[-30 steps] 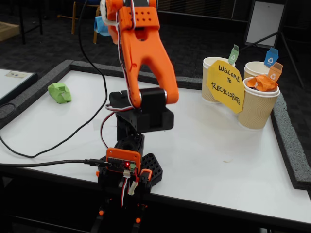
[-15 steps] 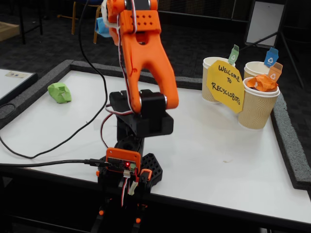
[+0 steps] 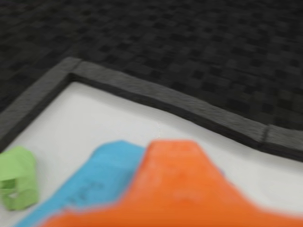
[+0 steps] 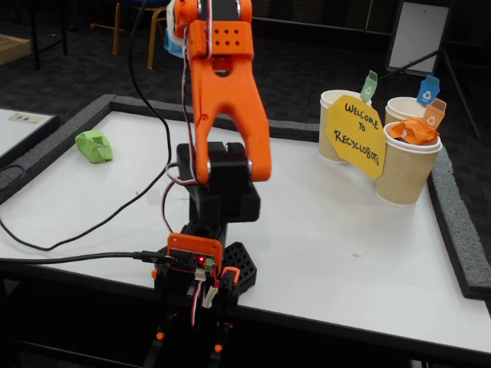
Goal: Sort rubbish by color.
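The light blue wad [image 3: 92, 182] fills the lower left of the wrist view, pressed against an orange finger [image 3: 180, 184] of my gripper [image 3: 142, 163], which is shut on it. In the fixed view the gripper [image 4: 175, 31] is high above the table behind the orange arm [image 4: 226, 100], with only a blue sliver of the wad [image 4: 175, 44] showing. The lime green wad [image 4: 93, 146] lies on the white table at far left, and also appears [image 3: 16, 182] in the wrist view. The orange wad [image 4: 413, 130] sits in the front right cup.
Three beige ribbed cups stand at the right: green-tagged [image 4: 334, 126], blue-tagged [image 4: 399, 109] and orange-tagged [image 4: 408, 172], with a yellow sign [image 4: 357, 136] in front. A dark foam border [image 4: 460, 222] rims the table. A black cable [image 4: 107, 218] crosses the left side.
The arm has turned on its base toward the right of the fixed view, carrying the blue wad a little rightward at the top. The green and orange wads have not moved.
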Motion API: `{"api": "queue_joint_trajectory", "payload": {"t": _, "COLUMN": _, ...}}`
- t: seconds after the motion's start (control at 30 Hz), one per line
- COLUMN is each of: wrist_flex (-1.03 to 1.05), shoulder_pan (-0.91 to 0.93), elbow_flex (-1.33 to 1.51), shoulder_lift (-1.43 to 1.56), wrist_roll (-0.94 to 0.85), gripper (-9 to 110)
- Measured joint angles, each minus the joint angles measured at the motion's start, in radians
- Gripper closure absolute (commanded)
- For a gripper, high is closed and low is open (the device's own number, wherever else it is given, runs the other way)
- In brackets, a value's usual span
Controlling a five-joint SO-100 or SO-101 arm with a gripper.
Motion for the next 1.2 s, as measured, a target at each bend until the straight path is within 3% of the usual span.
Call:
{"api": "queue_joint_trajectory", "payload": {"t": 0.87, "wrist_flex": 0.003, "shoulder_pan": 0.73, "elbow_flex": -0.057, "shoulder_lift": 0.0, "wrist_roll": 0.0, "gripper": 101}}
{"api": "queue_joint_trajectory", "payload": {"t": 1.2, "wrist_flex": 0.018, "shoulder_pan": 0.908, "elbow_flex": -0.098, "shoulder_lift": 0.014, "wrist_roll": 0.0, "gripper": 101}}
